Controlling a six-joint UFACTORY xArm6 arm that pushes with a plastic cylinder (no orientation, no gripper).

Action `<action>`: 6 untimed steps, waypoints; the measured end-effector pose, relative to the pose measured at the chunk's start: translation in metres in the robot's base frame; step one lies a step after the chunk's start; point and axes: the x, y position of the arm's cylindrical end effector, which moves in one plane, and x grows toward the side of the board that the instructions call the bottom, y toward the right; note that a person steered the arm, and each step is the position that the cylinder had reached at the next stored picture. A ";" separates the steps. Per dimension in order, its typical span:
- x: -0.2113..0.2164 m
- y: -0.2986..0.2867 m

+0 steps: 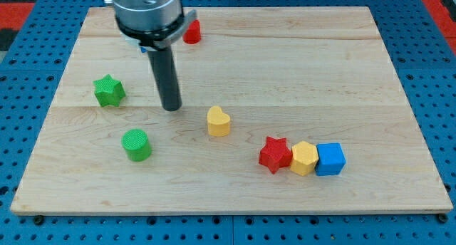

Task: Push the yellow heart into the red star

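The yellow heart [218, 121] lies near the middle of the wooden board. The red star [275, 154] lies to its lower right, with a clear gap between them. The red star touches a yellow hexagon block [304, 158], which touches a blue cube [330, 159]; the three form a row. My tip [171, 107] rests on the board to the left of the yellow heart and slightly above it, apart from it.
A green star [109, 90] lies at the view's left. A green cylinder [136, 144] lies below my tip. A red block [192, 33] sits at the board's top, partly behind the arm. The wooden board [356, 74] is edged by blue pegboard.
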 end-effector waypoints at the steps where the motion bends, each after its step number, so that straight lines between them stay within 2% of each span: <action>1: 0.015 0.039; 3: 0.040 0.076; 5: 0.096 0.065; 6: 0.111 0.069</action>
